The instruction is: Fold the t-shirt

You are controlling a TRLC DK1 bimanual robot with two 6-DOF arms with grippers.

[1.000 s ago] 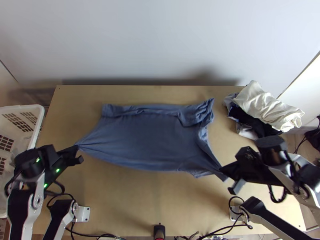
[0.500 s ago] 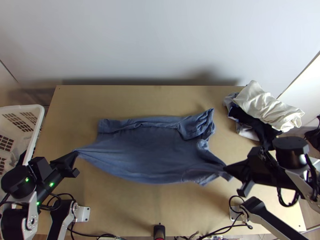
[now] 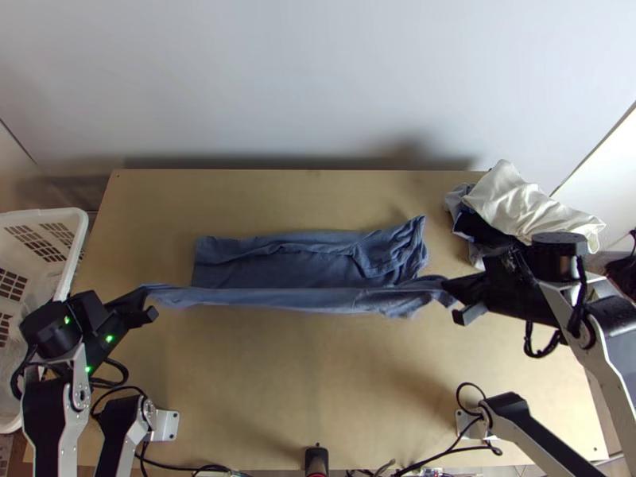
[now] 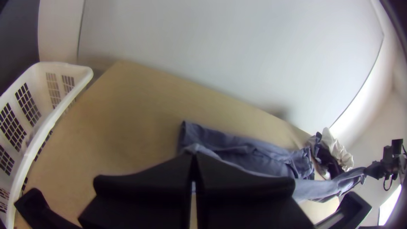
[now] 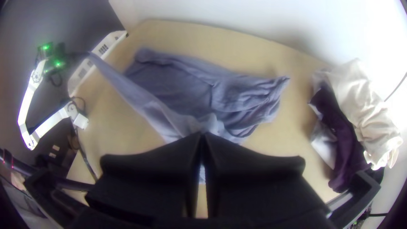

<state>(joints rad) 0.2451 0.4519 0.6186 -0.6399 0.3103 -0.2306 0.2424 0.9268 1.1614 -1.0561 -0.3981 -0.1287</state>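
Blue fabric t-shirt (image 3: 278, 274) partly lies on the light wooden table (image 3: 262, 381).
Flat-fingered black left gripper (image 3: 145, 294) and black right gripper (image 3: 447, 288) pinch opposite ends of its near edge, stretching it taut.

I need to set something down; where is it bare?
The table lies bare from the t-shirt to the far edge, and nearer, to the arms' bases. Crowded: far right, at the clothes pile, and around left hand and right hand.
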